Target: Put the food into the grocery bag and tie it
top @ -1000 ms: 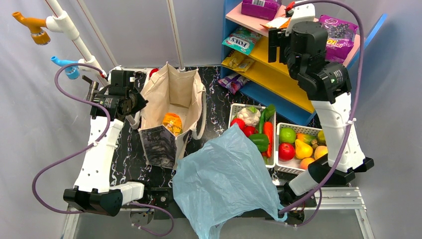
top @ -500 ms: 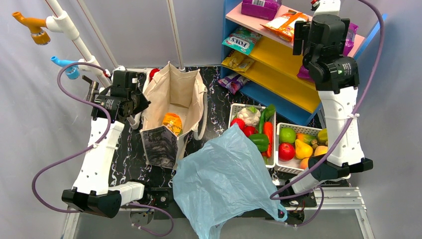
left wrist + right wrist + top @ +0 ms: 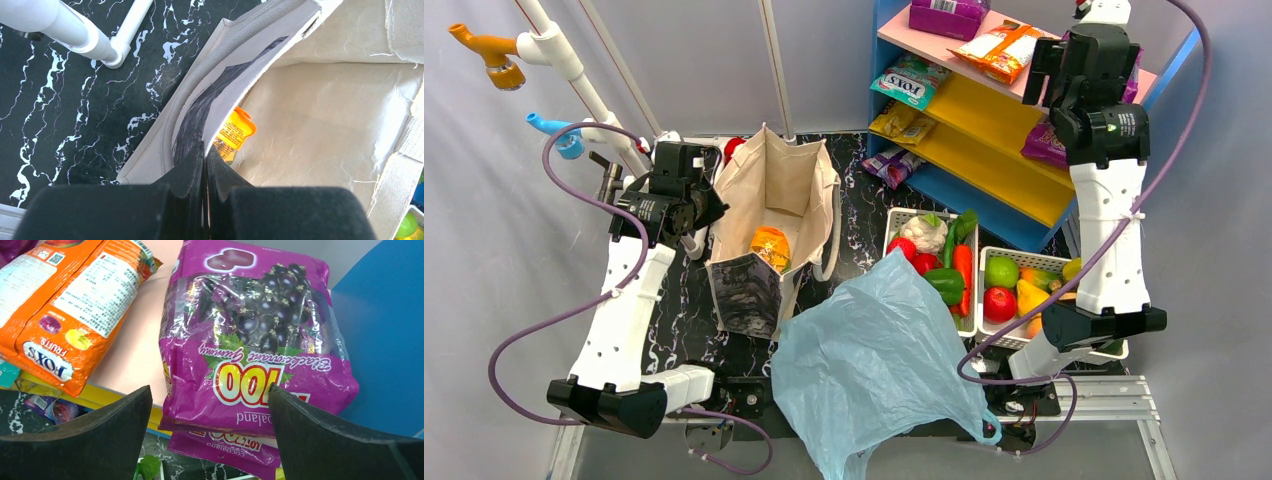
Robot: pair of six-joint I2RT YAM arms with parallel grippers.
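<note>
Left hand [image 3: 692,212], seen from above, hovers at 10 o'clock above the black marbled table [image 3: 864,195], against the left rim of a beige canvas tote [image 3: 769,180]. The tote stands open with an orange packet [image 3: 771,247] inside. The right arm [image 3: 1109,200] reaches up to 1 o'clock, to the top board of a blue shelf unit [image 3: 984,205]. The grocery bag [image 3: 874,365], thin light-blue plastic, lies crumpled at 6 o'clock and hangs over the near table edge. The food is at 3 o'clock, in two white baskets just beyond the bag. The vegetable basket [image 3: 890,235] is nearer the middle. The fruit basket [image 3: 1014,251] to its right holds a red fruit [image 3: 999,303] and a green fruit [image 3: 1001,271], among others.

From the left wrist, the left hand has its two black fingers [image 3: 192,167] pressed shut together. They meet at the tote's printed side wall, at 6 o'clock. Whether fabric is caught between them cannot be told. The orange packet lies on the tote's floor just beyond the fingertips.

From the right wrist, the right hand [image 3: 208,390] is spread wide open and holds nothing. Between its fingers lies a purple sweet bag [image 3: 250,340] printed with blackcurrants, resting on the pink shelf [image 3: 135,355]. An orange sweet bag [image 3: 65,315] lies at 10 o'clock beside it.
</note>
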